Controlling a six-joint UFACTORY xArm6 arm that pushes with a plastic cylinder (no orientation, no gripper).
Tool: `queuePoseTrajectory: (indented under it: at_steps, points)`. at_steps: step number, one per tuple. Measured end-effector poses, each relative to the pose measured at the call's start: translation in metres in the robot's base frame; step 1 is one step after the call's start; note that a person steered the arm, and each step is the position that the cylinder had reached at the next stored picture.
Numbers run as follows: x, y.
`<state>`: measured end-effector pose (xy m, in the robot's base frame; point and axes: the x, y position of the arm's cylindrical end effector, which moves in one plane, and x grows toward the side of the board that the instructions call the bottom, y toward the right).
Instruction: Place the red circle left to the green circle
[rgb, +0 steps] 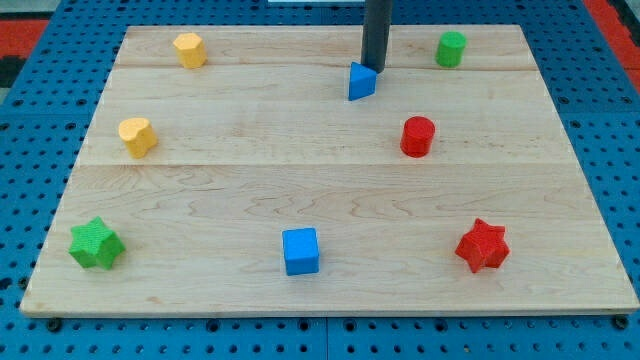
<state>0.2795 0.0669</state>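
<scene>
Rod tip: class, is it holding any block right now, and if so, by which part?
Nothing is held. My tip is a bare rod end, standing at the blue triangle's upper right edge; the red circle lies apart.

No text, label, brand, number or sign can be read anywhere in the view.
</scene>
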Motion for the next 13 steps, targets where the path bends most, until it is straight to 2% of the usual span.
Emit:
queuePoseTrajectory:
  at_steps: [1, 2, 3, 4, 6, 7, 8, 10, 11, 12, 13]
  points:
    - [0.0, 0.0]
    - [-0.024, -0.007]
    - [-0.015, -0.053]
    - [-0.026, -0.095]
    - [0.038, -0.184]
    - [0.06, -0.253]
    - [0.056, -0.289]
    - [0.056, -0.289]
    - [0.056, -0.334]
    - [0.044, -0.364]
    - [0.003, -0.337]
